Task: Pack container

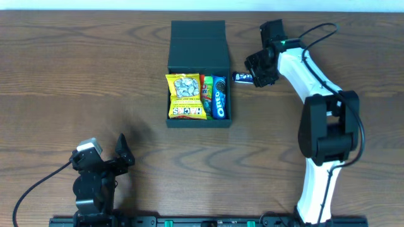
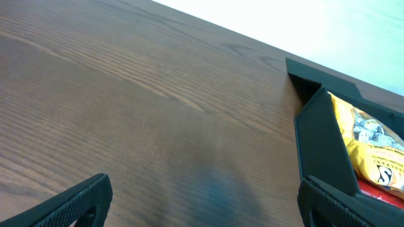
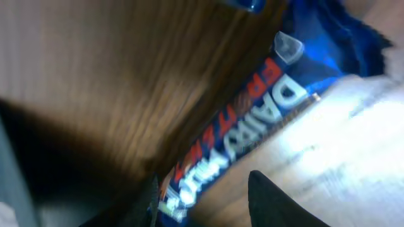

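The dark green container (image 1: 198, 38) stands open at the table's back middle, with its flap lid laid back. Inside lie a yellow snack packet (image 1: 186, 96), a green packet (image 1: 207, 88) and a blue Oreo pack (image 1: 219, 96). A blue Dairy Milk bar (image 1: 241, 77) lies on the table just right of the container. My right gripper (image 1: 255, 75) is low over it. In the right wrist view the bar (image 3: 252, 120) runs between the fingers (image 3: 202, 205), against the left finger and apart from the right one. My left gripper (image 1: 121, 154) is open and empty at the front left.
In the left wrist view the container's wall (image 2: 322, 145) and the yellow packet (image 2: 372, 142) show at the right, with bare wooden table (image 2: 126, 94) ahead of the open fingers (image 2: 202, 205). The table's far edge runs behind the container.
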You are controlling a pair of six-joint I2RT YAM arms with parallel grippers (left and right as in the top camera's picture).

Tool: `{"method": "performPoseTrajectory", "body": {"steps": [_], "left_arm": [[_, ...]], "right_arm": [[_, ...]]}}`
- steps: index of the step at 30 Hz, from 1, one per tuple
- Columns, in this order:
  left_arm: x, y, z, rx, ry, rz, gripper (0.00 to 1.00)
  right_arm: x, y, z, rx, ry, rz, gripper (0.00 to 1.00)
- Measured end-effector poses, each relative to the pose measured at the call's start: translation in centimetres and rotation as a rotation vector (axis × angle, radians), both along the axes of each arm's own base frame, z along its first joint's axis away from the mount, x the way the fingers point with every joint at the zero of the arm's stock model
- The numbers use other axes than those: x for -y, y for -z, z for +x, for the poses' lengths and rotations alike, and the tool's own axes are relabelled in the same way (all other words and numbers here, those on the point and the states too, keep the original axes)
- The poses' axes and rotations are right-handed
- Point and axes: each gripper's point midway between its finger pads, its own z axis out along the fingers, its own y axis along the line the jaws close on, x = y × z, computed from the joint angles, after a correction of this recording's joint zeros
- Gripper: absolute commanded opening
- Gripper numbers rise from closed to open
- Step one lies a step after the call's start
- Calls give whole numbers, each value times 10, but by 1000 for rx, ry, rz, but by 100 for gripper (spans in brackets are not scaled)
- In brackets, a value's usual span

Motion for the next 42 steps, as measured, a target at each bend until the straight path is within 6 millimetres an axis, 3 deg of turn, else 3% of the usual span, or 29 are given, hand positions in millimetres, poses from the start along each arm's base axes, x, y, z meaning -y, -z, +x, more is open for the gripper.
{"method": "performPoseTrajectory", "body": {"steps": [5,8,15,18,23,27,29,31,34,37,42], "left_arm": [[0,0,0,0,0,0,95],[0,0,0,0,0,0,95],[0,0,0,0,0,0,95],[0,0,0,0,0,0,95],[0,0,0,0,0,0,95],[0,0,0,0,0,0,95],[0,0,0,0,0,0,95],[0,0,0,0,0,0,95],[0,0,0,0,0,0,95],[0,0,0,0,0,0,95],[0,0,0,0,0,0,95]], "right_arm": [[-2,18,6,-7,32,16,39],[-2,19,7,-10,42,29,25],[-4,19,1,-31,2,48,6],[-6,19,-8,-59,-64,75,2],[-10,15,-28,-103,-234,81,3],[-14,-19,-24,8,-435,25,4],[-23,-49,-18,116,-549,-10,8],[-37,-83,-16,228,-682,-46,10],[-66,-119,-27,344,-883,-68,7],[-96,-125,-51,368,-1083,-58,7],[-117,-114,-86,337,-1344,-60,11]]}}
